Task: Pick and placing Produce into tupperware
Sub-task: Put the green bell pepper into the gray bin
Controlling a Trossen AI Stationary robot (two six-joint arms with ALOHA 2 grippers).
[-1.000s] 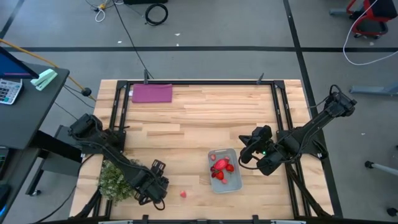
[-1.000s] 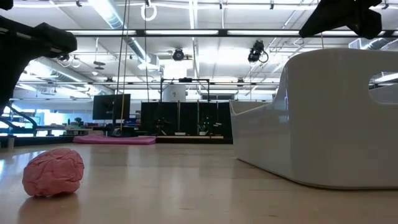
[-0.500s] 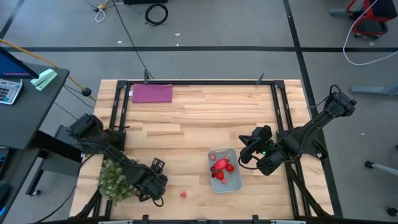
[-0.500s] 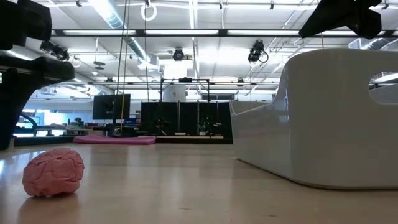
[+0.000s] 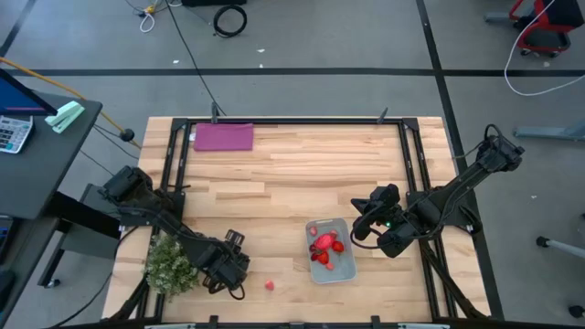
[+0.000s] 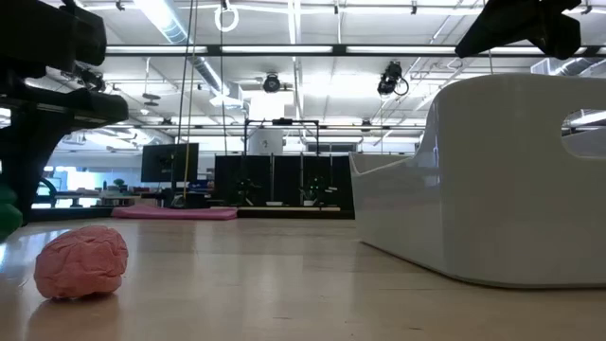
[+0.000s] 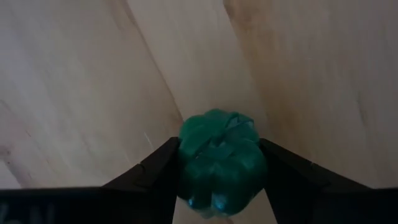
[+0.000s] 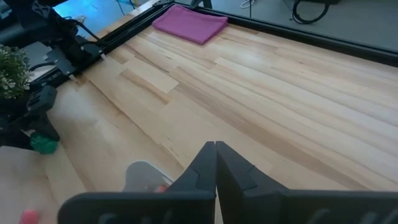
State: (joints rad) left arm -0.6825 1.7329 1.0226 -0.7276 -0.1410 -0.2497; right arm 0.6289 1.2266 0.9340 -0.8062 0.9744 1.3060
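My left gripper (image 5: 228, 270) is at the table's near left, beside the bushy plant (image 5: 169, 265), and is shut on the small green piece (image 7: 217, 163). The same green piece (image 8: 43, 144) also shows in the right wrist view. One pink piece (image 5: 270, 285) lies alone on the table between my left gripper and the tupperware (image 5: 330, 249). In the low view this pink piece (image 6: 80, 260) rests on its underside. The tupperware holds several red pieces (image 5: 324, 247). My right gripper (image 8: 216, 149) is shut and empty, and hovers by the tupperware's far right corner. My left gripper pinches the green piece between its two fingers, one finger (image 7: 163, 163) on each of two opposite sides (image 7: 186, 155). The fingers come from above, pointing down at the wood. Whether the piece is clear of the table, I cannot tell.
A flat purple rectangle (image 5: 223, 137) lies at the far left corner. The black frame rails (image 5: 174, 164) run along the table's left, far and right sides. Bare wood (image 5: 302, 174) fills the middle and far half.
My left gripper has moved a little toward the table's far edge and right, away from the near edge, and has come further into the low view. The green piece now shows at that view's left edge. The right arm, pink piece and tupperware have stayed still.
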